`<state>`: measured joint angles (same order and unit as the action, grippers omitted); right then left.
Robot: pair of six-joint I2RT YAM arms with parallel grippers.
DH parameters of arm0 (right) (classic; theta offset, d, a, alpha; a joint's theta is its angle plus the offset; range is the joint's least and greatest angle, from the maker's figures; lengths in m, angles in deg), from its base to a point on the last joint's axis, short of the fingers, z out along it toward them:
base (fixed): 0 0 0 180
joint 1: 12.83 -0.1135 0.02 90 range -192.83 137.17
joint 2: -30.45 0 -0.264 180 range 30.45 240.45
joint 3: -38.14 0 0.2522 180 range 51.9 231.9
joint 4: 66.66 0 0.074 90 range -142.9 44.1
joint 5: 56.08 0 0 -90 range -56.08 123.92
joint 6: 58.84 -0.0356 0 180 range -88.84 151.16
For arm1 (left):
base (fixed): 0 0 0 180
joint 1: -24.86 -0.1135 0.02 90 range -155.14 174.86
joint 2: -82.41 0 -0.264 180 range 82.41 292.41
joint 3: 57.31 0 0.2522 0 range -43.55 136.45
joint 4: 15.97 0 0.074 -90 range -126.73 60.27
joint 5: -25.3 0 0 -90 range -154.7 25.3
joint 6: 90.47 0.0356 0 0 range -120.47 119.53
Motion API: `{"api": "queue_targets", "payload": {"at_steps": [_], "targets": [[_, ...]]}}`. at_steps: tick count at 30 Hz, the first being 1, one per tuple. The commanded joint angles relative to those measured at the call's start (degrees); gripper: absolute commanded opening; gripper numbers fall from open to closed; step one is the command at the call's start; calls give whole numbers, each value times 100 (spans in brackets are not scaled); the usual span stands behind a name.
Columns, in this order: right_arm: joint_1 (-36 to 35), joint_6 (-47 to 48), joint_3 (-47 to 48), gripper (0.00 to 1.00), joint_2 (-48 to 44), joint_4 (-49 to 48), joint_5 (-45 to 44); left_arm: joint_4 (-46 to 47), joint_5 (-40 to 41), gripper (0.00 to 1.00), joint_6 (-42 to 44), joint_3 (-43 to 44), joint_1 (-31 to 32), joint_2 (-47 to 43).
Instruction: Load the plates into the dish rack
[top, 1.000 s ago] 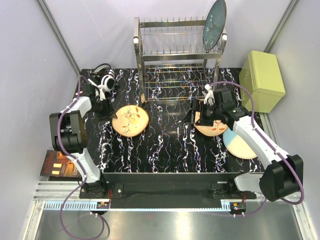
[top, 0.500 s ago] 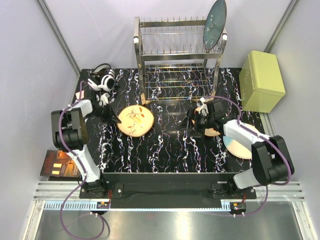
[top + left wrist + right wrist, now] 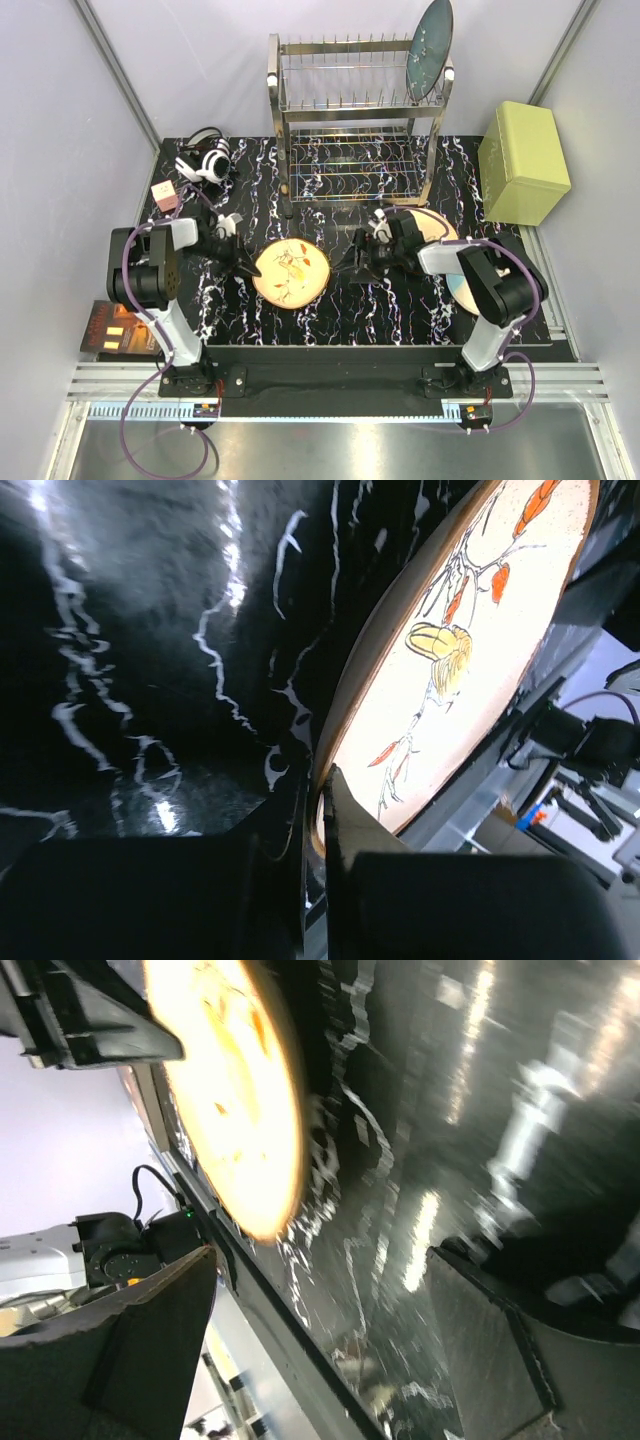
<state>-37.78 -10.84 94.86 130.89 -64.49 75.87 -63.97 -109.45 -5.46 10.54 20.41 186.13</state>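
An orange-peach plate (image 3: 291, 272) with branch marks lies on the black marble table. My left gripper (image 3: 240, 262) is shut on its left rim; in the left wrist view the fingers (image 3: 335, 805) pinch the plate's edge (image 3: 470, 650). My right gripper (image 3: 352, 265) is open and empty just right of that plate, which shows blurred in the right wrist view (image 3: 225, 1090). A second orange-peach plate (image 3: 437, 224) and the cream plate (image 3: 462, 292) lie partly under my right arm. The teal plate (image 3: 430, 48) stands upright in the top tier of the dish rack (image 3: 345, 105).
An olive-green box (image 3: 525, 160) stands at the right edge. A black and white headset (image 3: 205, 160) and a small pink cube (image 3: 165, 195) lie at the back left. An orange-lit object (image 3: 115, 330) sits off the table's left edge.
My left gripper has dragged the orange-peach plate right and nearer, towards the table's middle. My right gripper has swung left off the second orange-peach plate, close to the moved plate.
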Motion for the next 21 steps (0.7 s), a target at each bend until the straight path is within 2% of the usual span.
{"api": "queue_targets", "payload": {"at_steps": [1,7,12,21], "targets": [[-395,-133,422,91,431,-914,-65,-338,152,0,262,-12,171,184],[-739,-379,1125,84,1212,-1143,348,-224,107,0,218,-47,769,52],[-862,-379,1452,84,1794,-1143,349,-223,36,0,183,14,875,174],[-871,-379,1145,84,1109,-1143,349,-145,318,0,113,181,875,166]]}}
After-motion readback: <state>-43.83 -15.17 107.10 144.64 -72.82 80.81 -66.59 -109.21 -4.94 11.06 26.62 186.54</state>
